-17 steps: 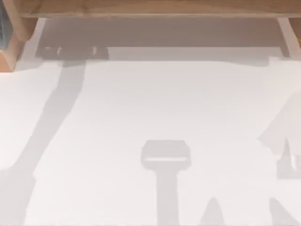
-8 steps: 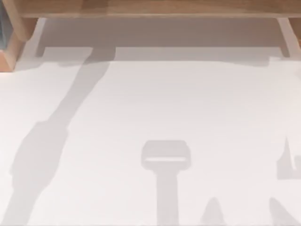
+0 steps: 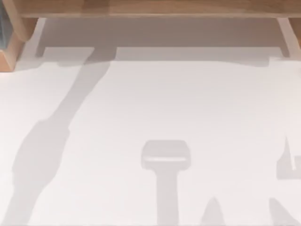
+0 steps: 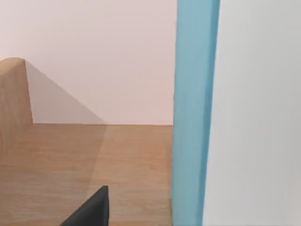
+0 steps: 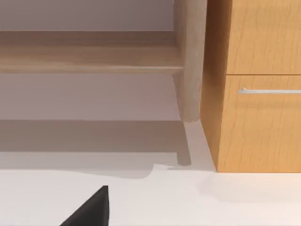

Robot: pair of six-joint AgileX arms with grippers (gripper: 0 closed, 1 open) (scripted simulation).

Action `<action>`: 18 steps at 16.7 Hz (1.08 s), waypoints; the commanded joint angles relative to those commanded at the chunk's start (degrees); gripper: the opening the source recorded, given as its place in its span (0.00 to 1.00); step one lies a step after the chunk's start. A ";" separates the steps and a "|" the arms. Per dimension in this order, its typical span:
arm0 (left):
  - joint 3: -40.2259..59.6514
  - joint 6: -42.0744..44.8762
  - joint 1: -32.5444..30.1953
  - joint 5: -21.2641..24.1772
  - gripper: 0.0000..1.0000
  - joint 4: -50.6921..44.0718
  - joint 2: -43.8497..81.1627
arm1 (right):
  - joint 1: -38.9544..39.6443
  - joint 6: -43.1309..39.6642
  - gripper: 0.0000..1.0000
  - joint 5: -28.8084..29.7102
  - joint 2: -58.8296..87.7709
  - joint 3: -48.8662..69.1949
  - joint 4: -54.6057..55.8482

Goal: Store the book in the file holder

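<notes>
White table [image 3: 188, 103] bears a wooden shelf unit [image 3: 155, 8] along its far edge

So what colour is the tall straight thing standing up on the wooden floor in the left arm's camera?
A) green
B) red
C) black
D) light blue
D: in the left wrist view the upright book shows a light blue edge, standing on the brown wooden surface.
</notes>
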 joint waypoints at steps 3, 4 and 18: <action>3.86 -0.02 0.39 0.43 1.00 -1.04 2.80 | 0.00 0.00 1.00 0.00 0.00 0.00 0.00; 5.02 -0.03 0.54 0.59 1.00 -1.37 3.63 | 0.00 0.00 1.00 0.00 0.00 0.00 0.00; 6.02 -0.04 0.66 0.72 0.32 -1.66 4.36 | 0.00 0.00 1.00 0.00 0.00 0.00 0.00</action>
